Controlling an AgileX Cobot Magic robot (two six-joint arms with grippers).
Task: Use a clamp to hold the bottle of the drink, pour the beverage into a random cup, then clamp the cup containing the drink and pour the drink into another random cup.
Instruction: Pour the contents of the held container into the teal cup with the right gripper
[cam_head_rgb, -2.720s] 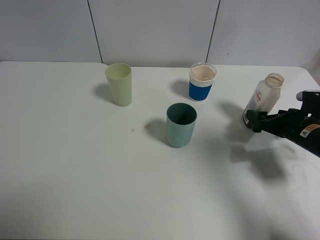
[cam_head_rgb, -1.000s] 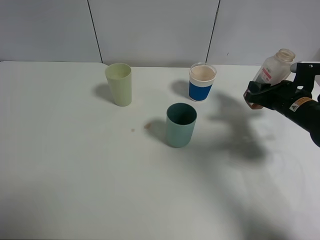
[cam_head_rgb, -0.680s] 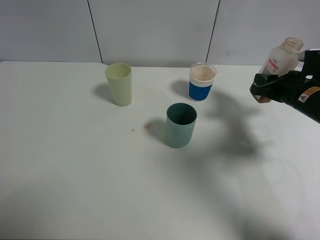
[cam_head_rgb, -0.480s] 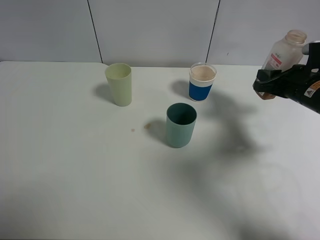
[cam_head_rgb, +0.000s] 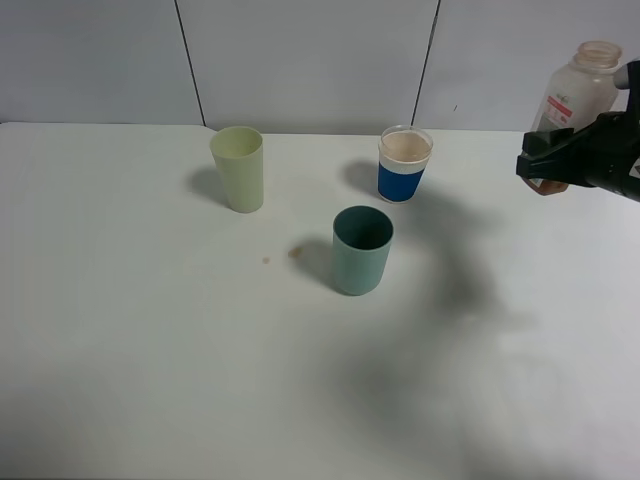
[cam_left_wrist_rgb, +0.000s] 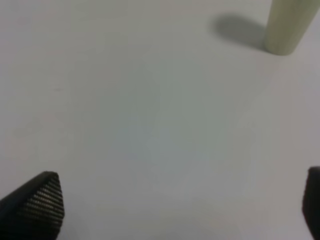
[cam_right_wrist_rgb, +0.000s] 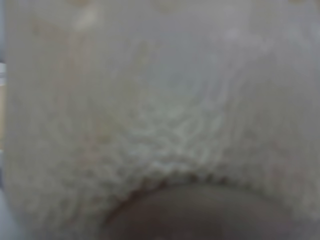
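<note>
Far right, the black clamp grasps the translucent, wide-necked bottle near its base, above the table. The smooth teal tumbler stands mid-table. The left gripper is spread wide — empty.

Right tool: bulky, matte black, with an angular casing. Left tool: two black fingertips with finely ribbed, woven-looking pads.

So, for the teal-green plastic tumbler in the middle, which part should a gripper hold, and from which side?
Probably the side wall at mid-height, coming in level from the near side. The teal-green plastic tumbler stands upright, mouth up, with round walls; the blue-banded clear cup stands behind it, nothing in front.
</note>
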